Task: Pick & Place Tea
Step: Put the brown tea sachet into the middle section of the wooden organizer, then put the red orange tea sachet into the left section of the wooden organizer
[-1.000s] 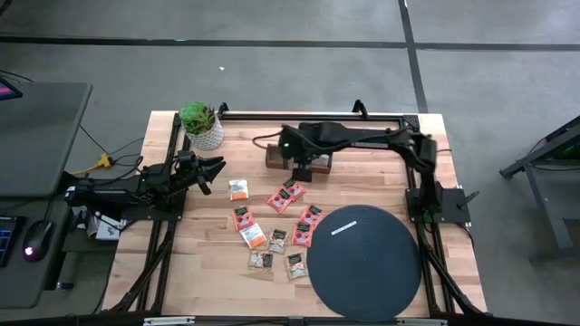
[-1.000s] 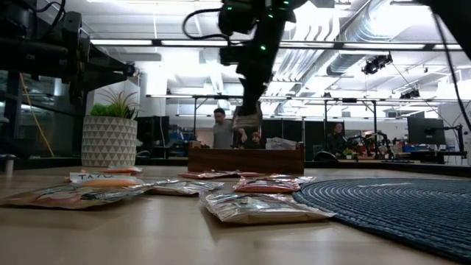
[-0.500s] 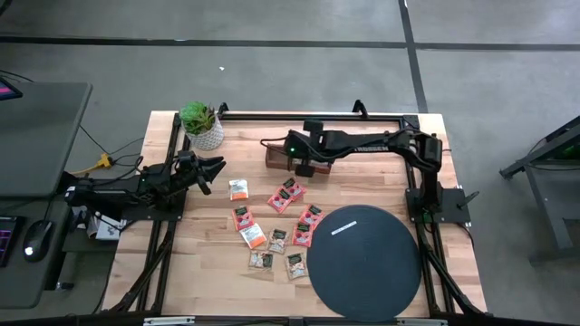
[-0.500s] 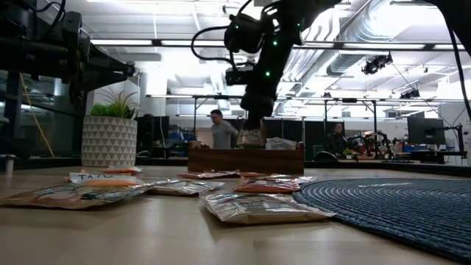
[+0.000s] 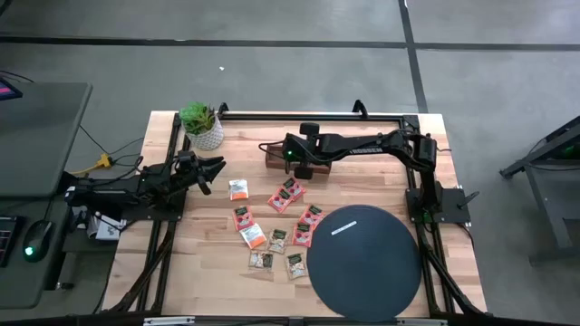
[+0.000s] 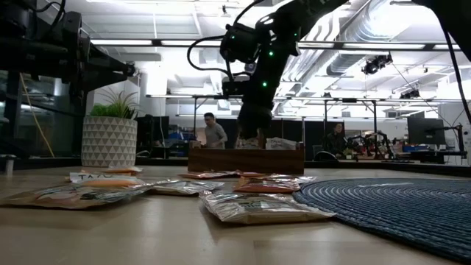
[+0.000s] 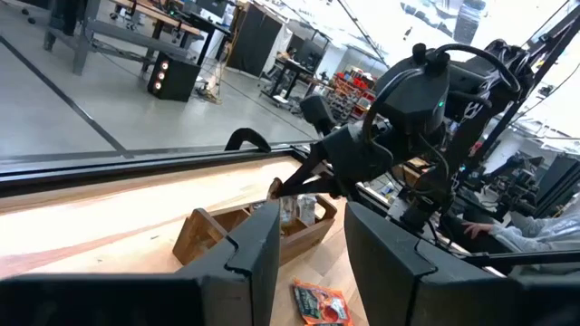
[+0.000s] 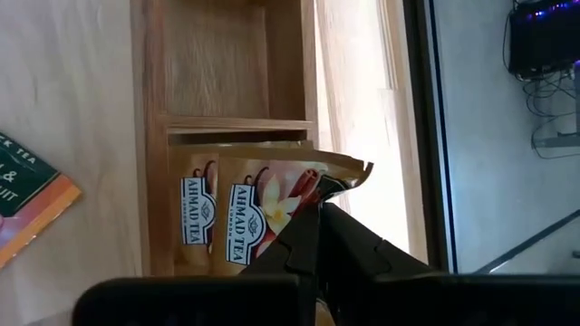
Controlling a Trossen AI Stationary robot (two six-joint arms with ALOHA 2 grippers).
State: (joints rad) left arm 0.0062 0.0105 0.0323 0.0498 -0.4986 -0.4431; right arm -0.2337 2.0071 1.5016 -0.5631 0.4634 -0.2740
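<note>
Right gripper [image 8: 319, 210] has come down from above brown wooden three-compartment tray [image 5: 277, 158] to sit low inside it, at counter's [image 5: 208, 272] far edge. Its fingers remain pinched on corner of gold-and-white vanilla tea sachet [image 8: 272, 204], now lowered into compartment beside matching sachet [image 8: 192, 217]. Likely meaning: placement nearly done, release comes next. Left gripper [image 5: 217, 167] waits at counter's left side, fingers [image 7: 385, 249] parted, empty. Other orange, red, green sachets [image 5: 272, 217] lie scattered mid-counter beside round black woven mat [image 5: 372, 267].
</note>
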